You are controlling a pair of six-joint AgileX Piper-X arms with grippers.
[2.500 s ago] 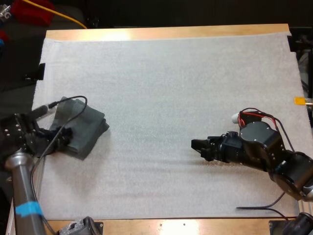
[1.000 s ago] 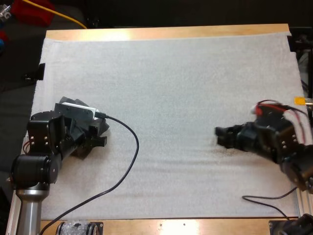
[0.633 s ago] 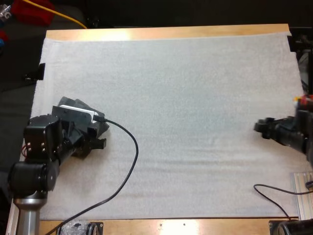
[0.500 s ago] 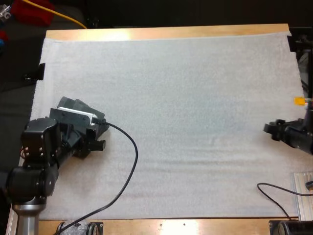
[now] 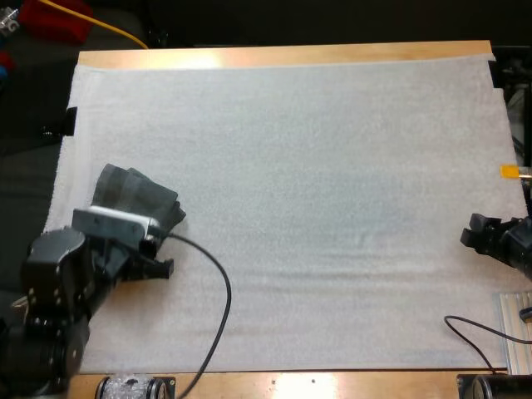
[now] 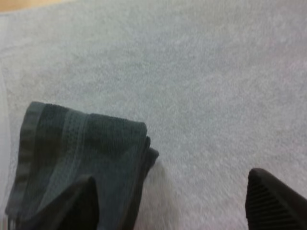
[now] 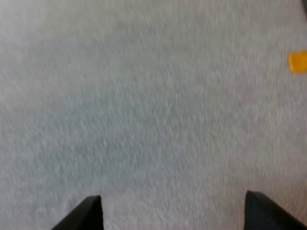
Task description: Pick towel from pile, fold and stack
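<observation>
High view: a folded dark grey-green towel point(image 5: 137, 199) is lying near the left edge of the white cloth mat point(image 5: 316, 166), which is covering the wooden table point(image 5: 283, 55). The left gripper point(image 5: 156, 259) is hovering just beside the towel's near edge, on the side toward the arms. Its fingers are pointing across the mat, and the towel is sitting beyond them and slightly to the outside. The right gripper point(image 5: 475, 235) is hanging at the mat's far right edge, well apart from the towel, with bare mat lying between them.

Left wrist view: the left gripper point(image 6: 175, 206) is holding its two black fingers point(image 6: 79, 203) spread wide, with nothing pinched between them. The towel point(image 6: 81, 158) is lying flat, its folded layers showing along one edge. One finger is overlapping the towel's near corner, though contact cannot be judged. The other finger is standing over bare mat point(image 6: 216, 86), clear of the cloth.

Right wrist view: the right gripper point(image 7: 175, 215) is likewise keeping its fingers point(image 7: 84, 213) apart, gripping nothing, above bare mat point(image 7: 153, 96).
</observation>
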